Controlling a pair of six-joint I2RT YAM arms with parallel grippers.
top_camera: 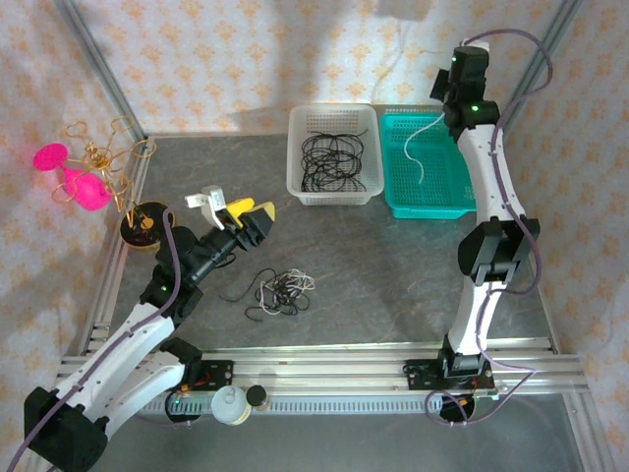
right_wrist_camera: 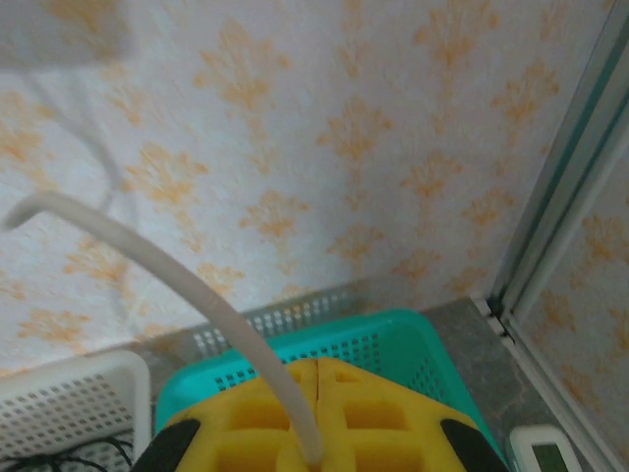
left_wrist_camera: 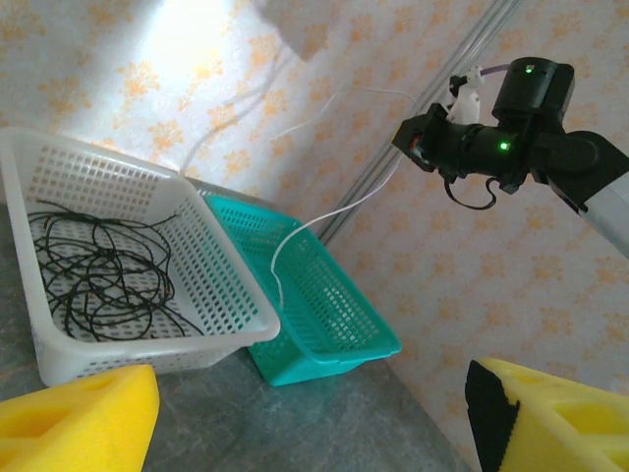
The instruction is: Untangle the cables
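Cable (right_wrist_camera: pixel 197 285), white, clamped in right hand (right_wrist_camera: pixel 316 393) above teal basket (top_camera: pixel 432 211), left hand (top_camera: pixel 236 206) apart

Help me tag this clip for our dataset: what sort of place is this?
Likely a robot test cell, not a home: aluminium rails framing a grey table, patterned backdrop panels, left arm and right arm bolted at its edge.

White basket (top_camera: pixel 334 197) & teal basket (top_camera: pixel 429 209) side by side at back; pink-gold ornament (top_camera: pixel 88 192) far L.
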